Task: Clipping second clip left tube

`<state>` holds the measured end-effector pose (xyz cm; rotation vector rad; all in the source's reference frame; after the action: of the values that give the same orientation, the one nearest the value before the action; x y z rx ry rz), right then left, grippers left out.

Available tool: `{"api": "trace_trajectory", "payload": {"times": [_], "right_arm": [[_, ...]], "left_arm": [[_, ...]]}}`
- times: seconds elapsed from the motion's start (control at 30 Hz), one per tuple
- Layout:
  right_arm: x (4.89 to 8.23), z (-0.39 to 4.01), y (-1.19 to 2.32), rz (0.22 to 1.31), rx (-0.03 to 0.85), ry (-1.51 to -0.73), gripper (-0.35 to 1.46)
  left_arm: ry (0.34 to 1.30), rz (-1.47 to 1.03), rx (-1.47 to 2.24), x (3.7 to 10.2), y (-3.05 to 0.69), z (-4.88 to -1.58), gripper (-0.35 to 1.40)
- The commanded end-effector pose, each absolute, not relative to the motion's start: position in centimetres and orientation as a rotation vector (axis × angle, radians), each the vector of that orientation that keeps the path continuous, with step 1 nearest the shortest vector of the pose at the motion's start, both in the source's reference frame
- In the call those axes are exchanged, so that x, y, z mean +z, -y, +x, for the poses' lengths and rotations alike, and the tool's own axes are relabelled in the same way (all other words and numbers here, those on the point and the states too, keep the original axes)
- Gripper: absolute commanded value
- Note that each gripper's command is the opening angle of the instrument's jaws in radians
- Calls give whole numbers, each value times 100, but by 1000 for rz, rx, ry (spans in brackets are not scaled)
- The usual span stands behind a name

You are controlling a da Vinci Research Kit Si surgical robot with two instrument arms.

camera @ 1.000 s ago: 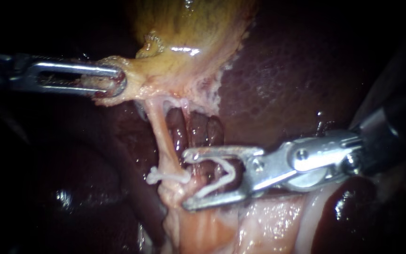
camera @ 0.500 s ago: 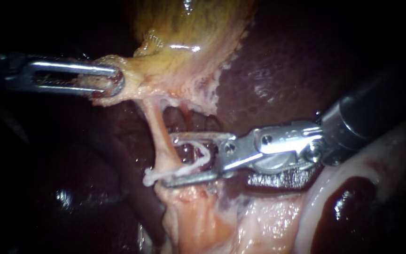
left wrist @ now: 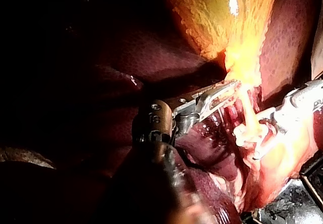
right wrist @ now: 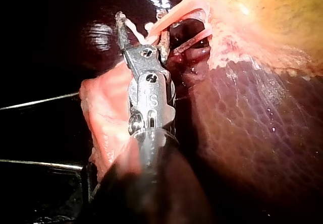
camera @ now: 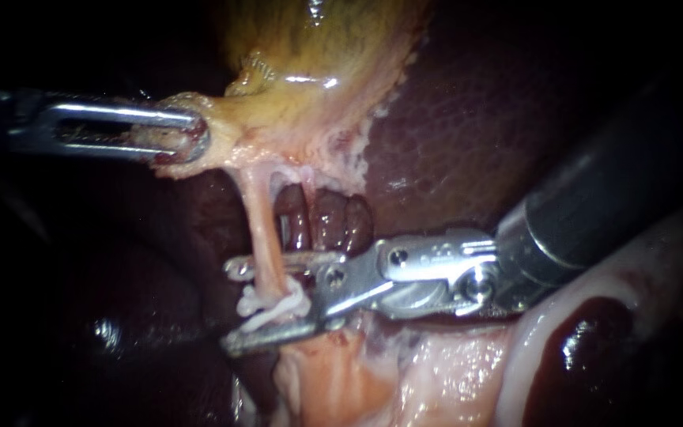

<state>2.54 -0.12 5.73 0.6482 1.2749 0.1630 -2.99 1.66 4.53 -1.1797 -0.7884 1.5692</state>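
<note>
Gallbladder (camera: 318,47) tissue, yellow and wet-looking, fills the upper middle of the endoscope view, with dark maroon, finely mottled liver (camera: 468,119) to its right. The left instrument (camera: 187,136) reaches in from the left of the frame, its slotted steel pincer pinching the gallbladder's ragged pale lower edge. Below that edge the left tube (camera: 261,229), a slim pink cord, runs down to the lower middle. There the right instrument (camera: 231,305) comes in from the right with its pincer spread, one narrow jaw on either side of the tube and a gap showing between them. A white clip (camera: 278,304) lies across the tube between those jaws; whether it is one clip or two I cannot tell. The right wrist view adds what the endoscope barely shows: a thinner tube (right wrist: 194,38) beside the left tube, ahead of the spread pincer. The left wrist view shows the clip's knobby white ends sticking out past the tube, and a brownish joint behind the left pincer.
</note>
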Motion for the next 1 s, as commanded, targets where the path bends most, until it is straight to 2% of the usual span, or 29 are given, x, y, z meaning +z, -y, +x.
{"api": "trace_trajectory", "payload": {"times": [0.03, 0.2, 0.6, 0.73, 0.83, 1.0], "right_arm": [[568, 254, 13, 651, 157, -1279, 48], [559, 256, 18, 659, 157, -1282, 45], [563, 252, 18, 691, 192, -1268, 21], [565, 250, 18, 708, 191, -1267, -2], [566, 247, 17, 723, 181, -1268, -33], [566, 247, 15, 763, 180, -1267, -35]], "left_arm": [[789, -1179, 1570, 454, -165, -299, -35], [789, -1179, 1570, 455, -166, -298, -35], [789, -1180, 1571, 458, -166, -299, -35], [789, -1180, 1571, 458, -166, -299, -35], [789, -1180, 1571, 459, -167, -298, -35], [789, -1180, 1571, 459, -167, -298, -35]]}}
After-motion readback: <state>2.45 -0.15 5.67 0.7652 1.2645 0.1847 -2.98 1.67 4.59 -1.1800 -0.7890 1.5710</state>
